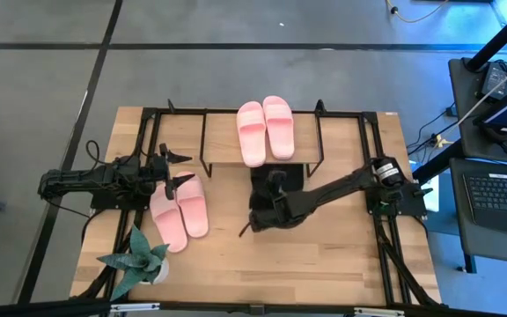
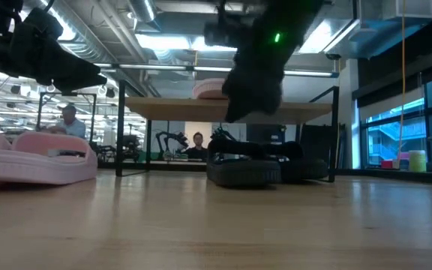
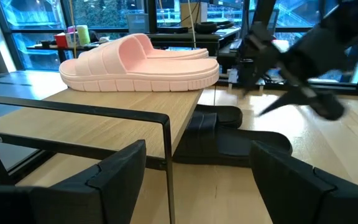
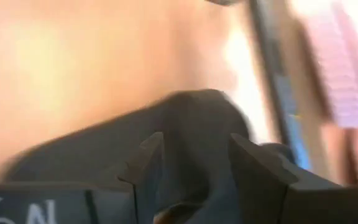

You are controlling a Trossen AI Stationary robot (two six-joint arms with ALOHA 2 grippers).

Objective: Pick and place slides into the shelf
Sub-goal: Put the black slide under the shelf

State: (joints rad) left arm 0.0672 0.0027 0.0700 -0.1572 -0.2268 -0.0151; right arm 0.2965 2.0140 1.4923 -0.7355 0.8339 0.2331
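- One pink pair of slides (image 1: 266, 129) sits on the shelf's (image 1: 341, 145) wooden top board, side by side.
- Second pink pair (image 1: 180, 210) is on the table (image 1: 324, 264) in front of the shelf's left end, right next to the left gripper (image 1: 176, 167).
- Black pair (image 3: 229, 140) lies on the table at the shelf's front edge, partly under the top board.
- Right gripper (image 1: 267, 211) is down over the black pair, fingers (image 4: 148, 162) spread a bit in the air above the black slides, around nothing.
- Left gripper's fingers are spread wide, holding nothing.
- A small plant (image 1: 137, 260) sits at the table's front left corner.

Overhead, table-level, two wrist views
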